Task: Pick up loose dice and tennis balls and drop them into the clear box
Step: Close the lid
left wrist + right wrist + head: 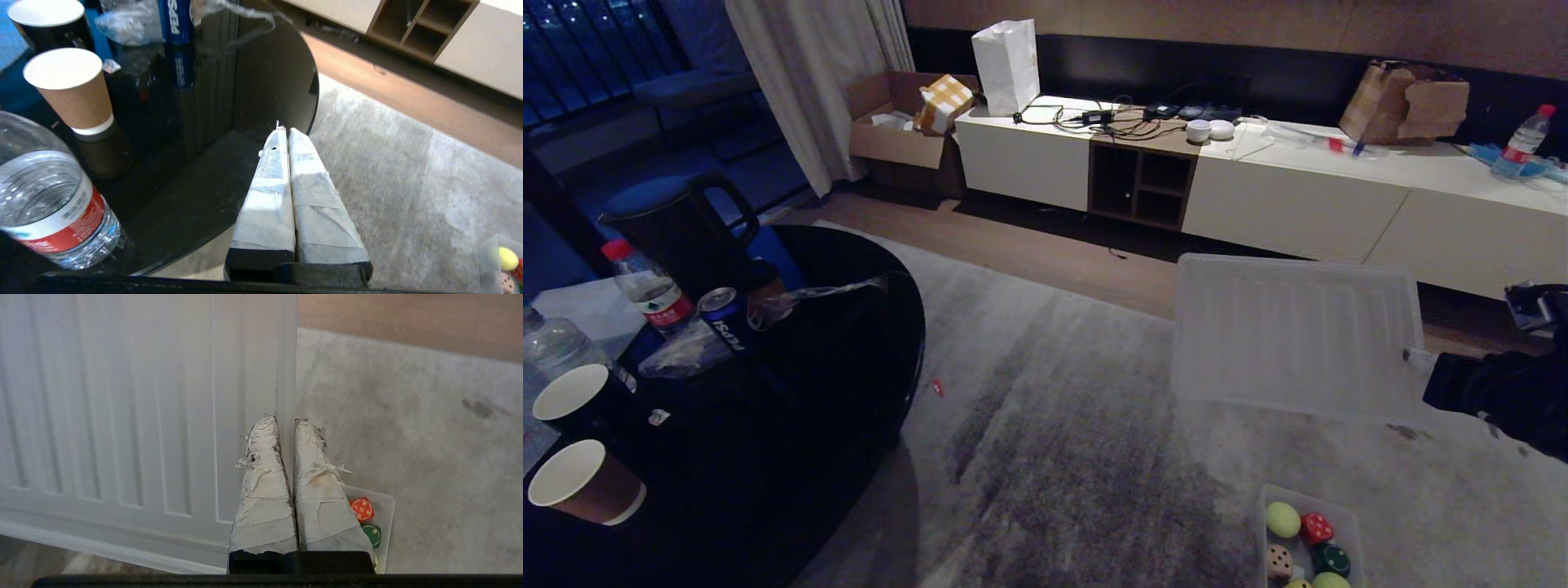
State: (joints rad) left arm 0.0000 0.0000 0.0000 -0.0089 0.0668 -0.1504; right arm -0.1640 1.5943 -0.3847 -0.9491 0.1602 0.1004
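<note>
My right gripper is clamped together on the rim of a ribbed translucent panel, which I take to be the lid of the clear box. I hold it by one short edge, raised off the carpet, with nothing else supporting it. Just beneath and behind my fingertips sits the clear box itself, open on the carpet. Through that corner I see the red die with a dark green die touching it. From the head view the box also holds the beige die and a yellow-green tennis ball, all packed close together. I see no die or ball lying loose on the carpet around it.

So I judge the gathering is done or nearly so, and the step in hand concerns the lid. The next move calls for carrying the lid back over the box, turning it level, matching its corners to the rim and lowering it before I let go. With a grip on one edge only, the far side may sag or swing, so it wants a slow, steady carry.

My left gripper is idle, pressed together, hanging by the edge of the round black worktop. Beyond it stand paper cups, a water bottle and a cola can.
</note>
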